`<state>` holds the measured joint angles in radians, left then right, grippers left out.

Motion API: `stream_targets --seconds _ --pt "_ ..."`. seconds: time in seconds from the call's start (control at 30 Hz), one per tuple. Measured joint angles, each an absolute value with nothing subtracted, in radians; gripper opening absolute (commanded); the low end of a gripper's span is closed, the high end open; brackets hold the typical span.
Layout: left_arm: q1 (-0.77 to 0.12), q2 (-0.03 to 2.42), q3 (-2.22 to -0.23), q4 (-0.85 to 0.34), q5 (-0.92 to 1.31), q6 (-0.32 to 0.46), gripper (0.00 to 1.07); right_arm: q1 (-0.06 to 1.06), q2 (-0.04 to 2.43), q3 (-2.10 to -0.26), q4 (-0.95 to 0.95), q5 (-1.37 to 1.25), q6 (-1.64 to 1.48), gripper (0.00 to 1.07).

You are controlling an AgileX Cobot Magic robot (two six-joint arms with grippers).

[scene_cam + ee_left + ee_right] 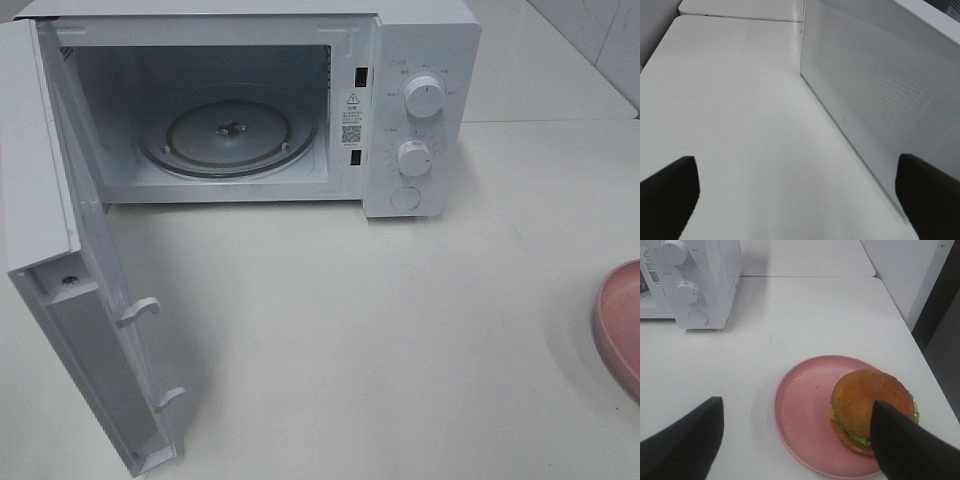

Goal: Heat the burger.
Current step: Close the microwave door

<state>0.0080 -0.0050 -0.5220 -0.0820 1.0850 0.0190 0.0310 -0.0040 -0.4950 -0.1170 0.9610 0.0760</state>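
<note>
White tabletop [805,310] bears a pink plate [800,415] with the burger [865,405] well below the open right gripper [795,450] fingers.

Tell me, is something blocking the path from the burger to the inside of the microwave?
Nothing visible does. The burger sits on the pink plate, the microwave door is swung wide open, the glass turntable is bare, and the white table between them holds nothing.
</note>
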Motion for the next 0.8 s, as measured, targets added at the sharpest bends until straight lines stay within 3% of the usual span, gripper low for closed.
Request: stream_targets --seconds 0.8 --pt "0.008 -0.005 -0.522 -0.082 1.085 0.018 1.0 0.031 -0.004 -0.495 -0.117 0.961 0.076 0.75"
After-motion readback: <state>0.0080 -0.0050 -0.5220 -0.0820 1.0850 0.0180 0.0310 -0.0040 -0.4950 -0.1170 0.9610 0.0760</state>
